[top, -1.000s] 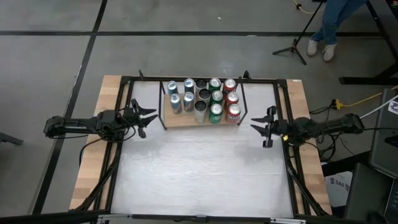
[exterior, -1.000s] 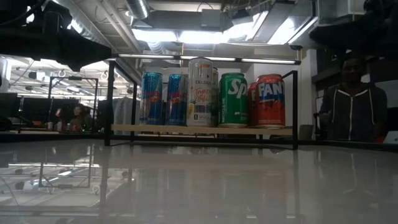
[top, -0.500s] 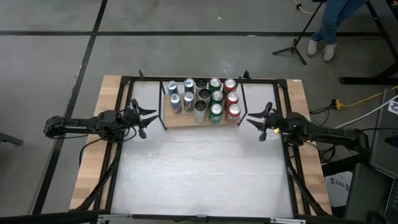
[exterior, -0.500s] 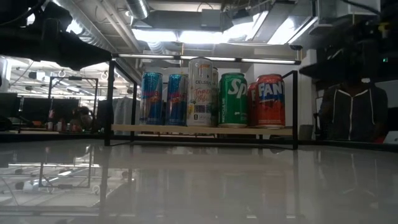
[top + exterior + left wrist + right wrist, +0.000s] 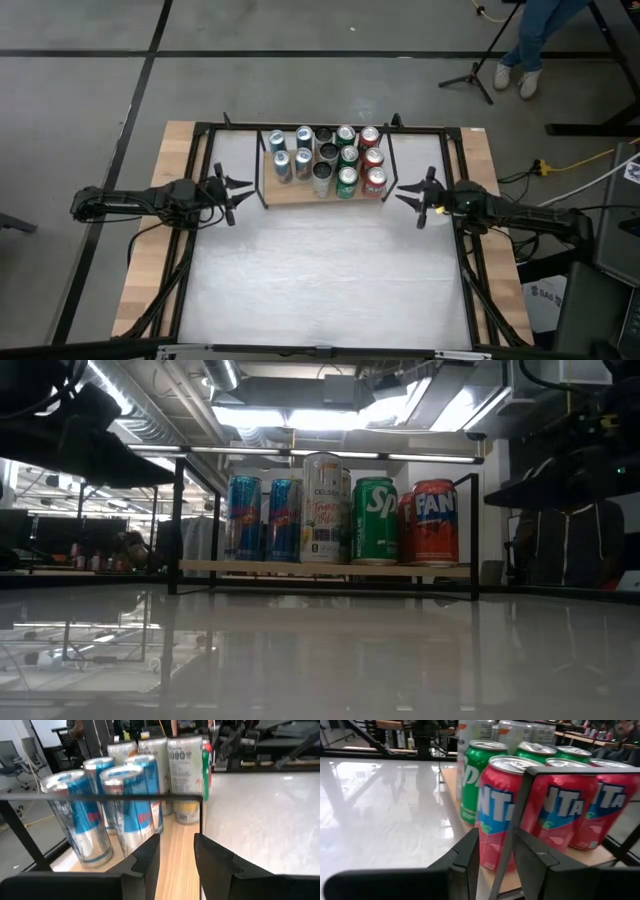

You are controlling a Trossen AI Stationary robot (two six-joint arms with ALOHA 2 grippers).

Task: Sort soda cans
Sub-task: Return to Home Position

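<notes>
Soda cans point(image 5: 325, 158) all stand upright on a wooden shelf point(image 5: 290, 197) w/ a black wire frame, at 12 o'clock on the white table point(image 5: 320, 290), grouped by colour in rows running front to back. Across the shelf from 9 to 3 o'clock: blue-silver cans point(image 5: 283, 165) in two rows, white cans point(image 5: 322, 172) w/ darker tops, green cans point(image 5: 346, 178), red cans point(image 5: 375, 180). Rows sit close together; can't tell whether neighbours touch. Low view shows the front rank: two blue, one white, one green, one red, side by side on the board. L gripper point(image 5: 238, 198) hangs off the shelf's 9 o'clock end, just outside the frame, pointing at the blue cans. Its fingers point(image 5: 150, 857) are apart w/ a narrow gap, nothing between them. R gripper point(image 5: 412, 198) sits opposite at the shelf's 3 o'clock end, near the red cans, fingers point(image 5: 467, 860) likewise parted & empty. Both grippers are apart from the cans. Each arm reaches in across its own side edge of the table, L from 9 o'clock, R from 3. Beyond the table at approx 1 o'clock, a person's legs point(image 5: 530, 40) in jeans & light shoes stand on the grey floor, beside a tripod stand point(image 5: 470, 75).
</notes>
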